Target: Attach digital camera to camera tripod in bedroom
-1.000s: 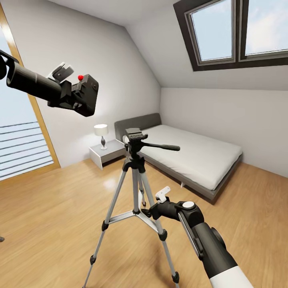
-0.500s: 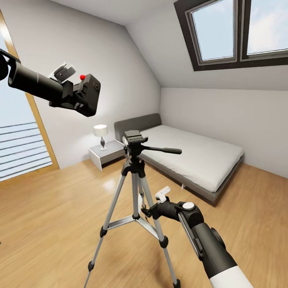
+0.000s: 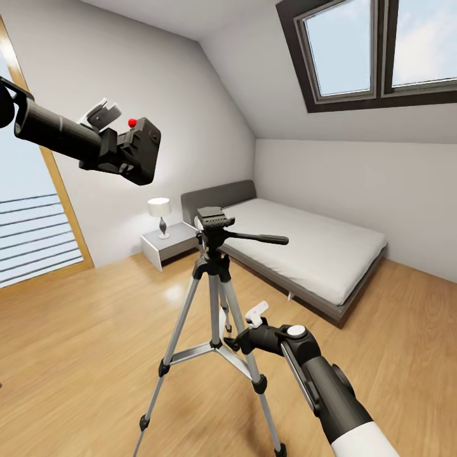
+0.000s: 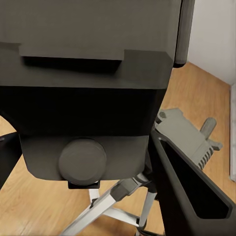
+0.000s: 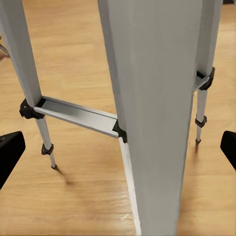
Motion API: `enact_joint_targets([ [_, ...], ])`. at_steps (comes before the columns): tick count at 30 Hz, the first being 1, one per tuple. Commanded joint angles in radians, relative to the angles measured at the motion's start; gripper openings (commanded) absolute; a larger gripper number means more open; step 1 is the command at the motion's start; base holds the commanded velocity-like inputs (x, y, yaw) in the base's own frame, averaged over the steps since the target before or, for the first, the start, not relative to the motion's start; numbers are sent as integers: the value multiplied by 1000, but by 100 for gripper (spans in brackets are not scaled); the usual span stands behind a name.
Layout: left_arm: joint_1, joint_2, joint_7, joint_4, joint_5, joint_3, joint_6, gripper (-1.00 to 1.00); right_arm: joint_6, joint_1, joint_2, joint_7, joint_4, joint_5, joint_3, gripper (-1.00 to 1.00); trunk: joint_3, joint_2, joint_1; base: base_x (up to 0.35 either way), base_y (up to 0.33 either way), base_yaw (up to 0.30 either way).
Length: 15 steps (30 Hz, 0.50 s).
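Clamped in the left gripper [image 3: 127, 149], the digital camera [image 3: 141, 149] is held high at the left of the head view, its red button [image 3: 132, 122] uppermost, well above and to the left of the tripod's head plate [image 3: 212, 219]. From the left wrist the dark camera body [image 4: 93, 88] is seen pressed between the fingers [image 4: 191, 187], with the head plate [image 4: 189, 135] and the upper legs visible below it. The right gripper [image 3: 244, 333] is held low beside the camera tripod [image 3: 212, 304], close to its nearest silver leg [image 3: 244, 343]; in the right wrist view both fingertips [image 5: 10, 152] are spread wide apart with that leg standing between the pads, blocking much of the sight, while the cross brace [image 5: 78, 115] and the other legs are seen behind it. The tripod is planted upright on the wooden floor [image 3: 82, 330] of the bedroom, its long black handle [image 3: 257, 237] pointing towards the bed [image 3: 304, 247]. Behind it a nightstand [image 3: 168, 244] carrying a small lamp [image 3: 160, 212] is set against the white wall, beside the grey headboard [image 3: 216, 193]. A dark-framed skylight [image 3: 374, 51] is set in the sloped ceiling, and a tall wood-framed window [image 3: 32, 216] is seen at the far left.
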Motion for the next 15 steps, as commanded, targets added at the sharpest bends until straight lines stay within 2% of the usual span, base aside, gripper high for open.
enact_joint_targets([
  [1,-2,1,6,-1,9,-3,0,-100,0,-1,1,8,3,11,1,100,-1,-1,0,0,0,0],
  [9,-2,-1,6,-1,9,-3,0,-100,-31,-1,1,8,30,11,5,100,-1,-1,0,0,0,0],
  [10,-2,-1,6,-1,9,-3,0,-100,-32,-1,1,8,31,11,5,-100,-1,-1,0,0,0,0],
  [15,-2,-5,5,-1,9,-6,0,-100,-35,-1,1,8,33,10,5,-100,-1,-1,0,0,0,0],
])
